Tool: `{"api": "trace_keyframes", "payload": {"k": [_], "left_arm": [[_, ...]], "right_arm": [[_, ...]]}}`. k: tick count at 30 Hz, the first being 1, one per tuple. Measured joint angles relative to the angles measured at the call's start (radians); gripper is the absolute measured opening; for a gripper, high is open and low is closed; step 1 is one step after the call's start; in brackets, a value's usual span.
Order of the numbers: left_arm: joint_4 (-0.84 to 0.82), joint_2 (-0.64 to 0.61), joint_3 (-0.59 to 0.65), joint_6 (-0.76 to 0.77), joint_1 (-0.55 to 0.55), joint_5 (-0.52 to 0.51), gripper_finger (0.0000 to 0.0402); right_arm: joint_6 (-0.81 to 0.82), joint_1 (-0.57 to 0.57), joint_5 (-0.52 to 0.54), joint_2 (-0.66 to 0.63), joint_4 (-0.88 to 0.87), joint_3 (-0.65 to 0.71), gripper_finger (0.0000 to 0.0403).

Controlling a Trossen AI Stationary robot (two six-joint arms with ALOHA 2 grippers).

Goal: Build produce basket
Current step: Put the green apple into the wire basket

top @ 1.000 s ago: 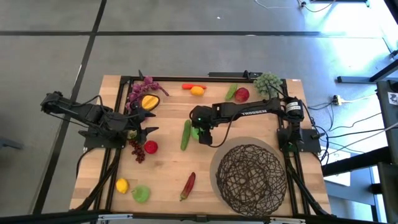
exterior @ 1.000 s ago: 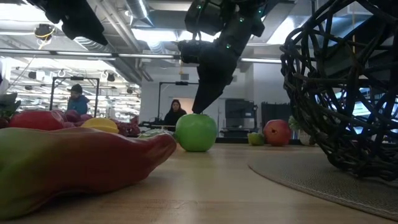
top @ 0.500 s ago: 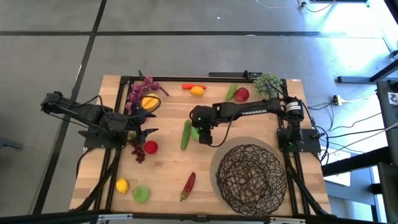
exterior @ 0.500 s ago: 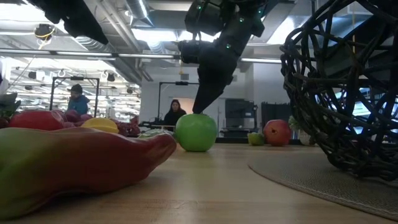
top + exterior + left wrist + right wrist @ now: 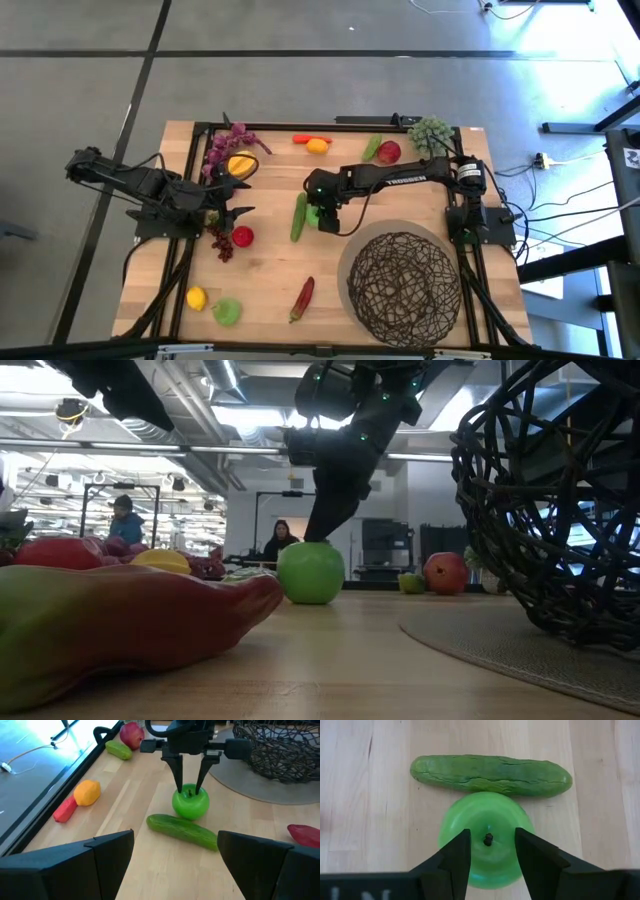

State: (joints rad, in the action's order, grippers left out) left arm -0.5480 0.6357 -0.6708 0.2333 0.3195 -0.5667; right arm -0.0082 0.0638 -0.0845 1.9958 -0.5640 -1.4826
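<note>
- Near edge of the table (image 5: 270, 275): the empty basket (image 5: 403, 279) sits on a round grey mat (image 5: 352, 262) toward the right corner, with a red chili (image 5: 302, 296) to its left. A lemon (image 5: 196, 297) and a second green apple (image 5: 227, 311) lie toward the left corner.
- Middle: the right gripper (image 5: 490, 851) slants down over a green apple (image 5: 485, 837), its fingers bracketing the stem and set against the top of the fruit. They look narrowed onto it rather than wrapped round its sides. The apple rests on the wood, just beside the cucumber (image 5: 491, 775).
- Step in hand, as I judge it: picking the first piece of produce. The apple is not yet held, so the next move calls for closing the fingers, then a slow lift and a carry toward the basket.
- Left side: the left gripper (image 5: 236, 197) waits with jaws spread wide, holding nothing, near red grapes (image 5: 219, 243).
- Far edge: a string of purple onions (image 5: 226, 143), a carrot (image 5: 313, 139) and a red apple (image 5: 389, 152).
- Beyond, the low view shows two people (image 5: 124, 518) standing in a lit workshop.
</note>
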Motion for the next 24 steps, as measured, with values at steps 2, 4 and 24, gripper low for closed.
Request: {"api": "trace_keyframes", "payload": {"k": [2,4,24], "left_arm": [[-0.001,0.0,0.0,0.0,0.0,0.0,0.0279],[-0.001,0.0,0.0,0.0,0.0,0.0,0.0279],[-0.001,0.0,0.0,0.0,0.0,0.0,0.0279]], "right_arm": [[0.003,0.0,0.0,0.001,0.0,0.0,0.015],[0.003,0.0,0.004,0.001,0.0,0.0,0.0139],[0.007,0.004,0.001,0.004,-0.008,0.001,0.0003]]}}
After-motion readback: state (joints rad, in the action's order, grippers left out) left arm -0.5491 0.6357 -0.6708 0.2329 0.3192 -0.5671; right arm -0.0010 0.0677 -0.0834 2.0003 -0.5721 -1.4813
